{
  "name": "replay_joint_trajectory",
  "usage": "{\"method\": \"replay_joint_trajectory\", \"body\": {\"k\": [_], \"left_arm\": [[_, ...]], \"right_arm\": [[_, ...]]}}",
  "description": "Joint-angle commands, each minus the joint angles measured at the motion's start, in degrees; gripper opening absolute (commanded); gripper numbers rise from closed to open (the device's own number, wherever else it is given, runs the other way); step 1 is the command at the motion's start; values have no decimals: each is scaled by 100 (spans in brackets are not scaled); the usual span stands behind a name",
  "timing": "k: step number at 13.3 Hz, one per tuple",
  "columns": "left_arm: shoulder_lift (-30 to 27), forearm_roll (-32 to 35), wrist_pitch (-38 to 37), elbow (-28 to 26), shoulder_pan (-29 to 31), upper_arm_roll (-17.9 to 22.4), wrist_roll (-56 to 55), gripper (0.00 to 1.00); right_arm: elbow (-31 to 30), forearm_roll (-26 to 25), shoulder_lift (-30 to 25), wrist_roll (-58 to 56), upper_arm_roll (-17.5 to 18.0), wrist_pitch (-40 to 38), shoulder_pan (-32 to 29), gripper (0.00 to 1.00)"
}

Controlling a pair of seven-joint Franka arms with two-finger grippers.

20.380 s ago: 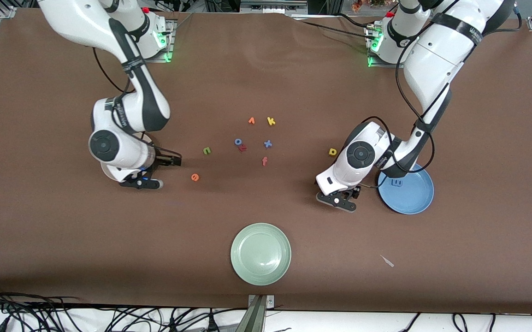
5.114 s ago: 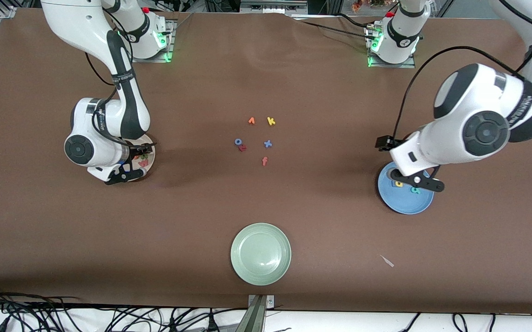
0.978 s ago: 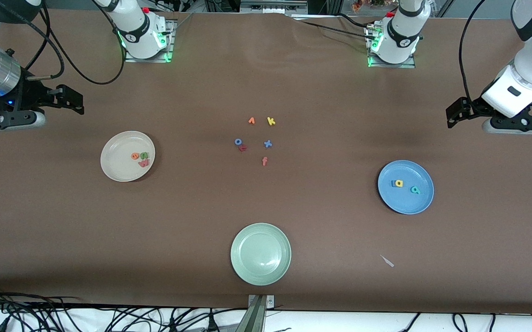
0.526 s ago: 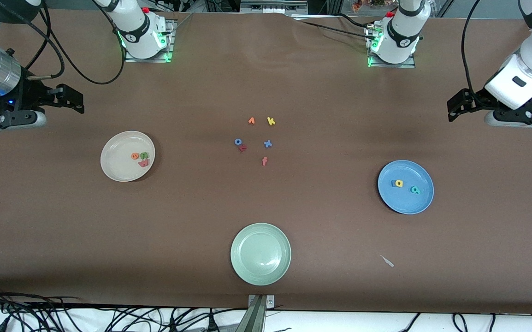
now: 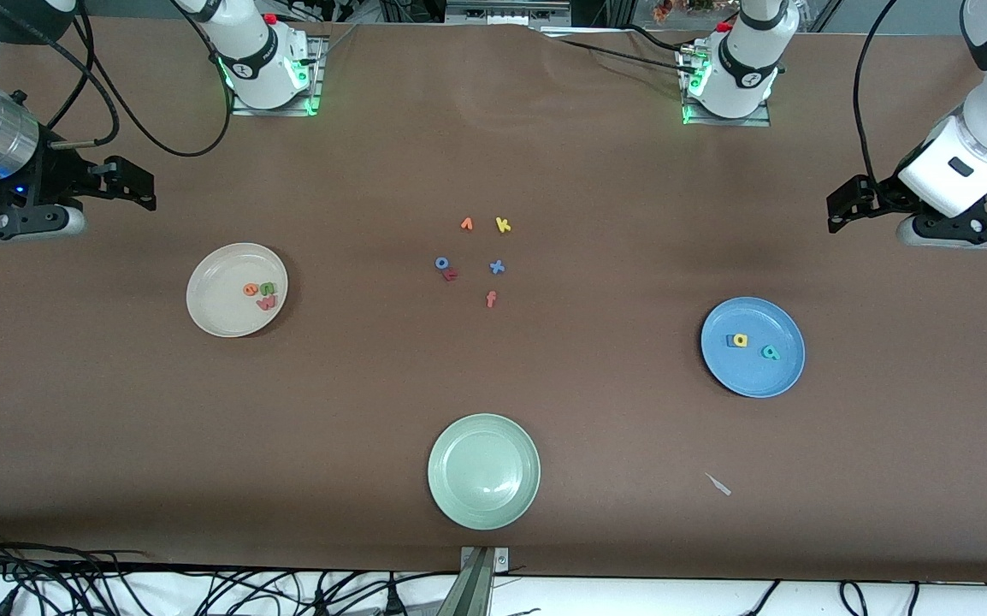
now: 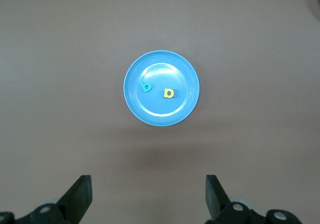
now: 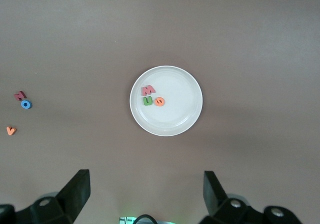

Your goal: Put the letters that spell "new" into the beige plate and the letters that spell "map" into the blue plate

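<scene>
Front view: loose "k" (image 5: 503, 225), "x" (image 5: 497, 267), "f" (image 5: 491, 299)

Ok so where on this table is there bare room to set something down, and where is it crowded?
Bare cloth lies between the beige plate and the pale green plate, and between that plate and the blue plate. The pale green plate is empty too. Crowded: the loose letters mid-table. Both the left gripper and right gripper hang open at the table's ends.
</scene>
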Motion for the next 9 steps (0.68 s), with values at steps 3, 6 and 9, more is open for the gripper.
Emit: {"method": "replay_joint_trajectory", "body": {"k": [3, 6, 9], "left_arm": [[243, -143, -37, 230, -105, 64, 36, 100], [445, -99, -37, 485, -105, 73, 80, 100], [454, -99, -37, 495, -105, 64, 89, 100]], "right_arm": [[17, 72, -7, 28, -7, -58, -27, 100], [17, 72, -7, 37, -7, -58, -27, 100], [17, 72, -7, 28, -7, -49, -27, 100]]}}
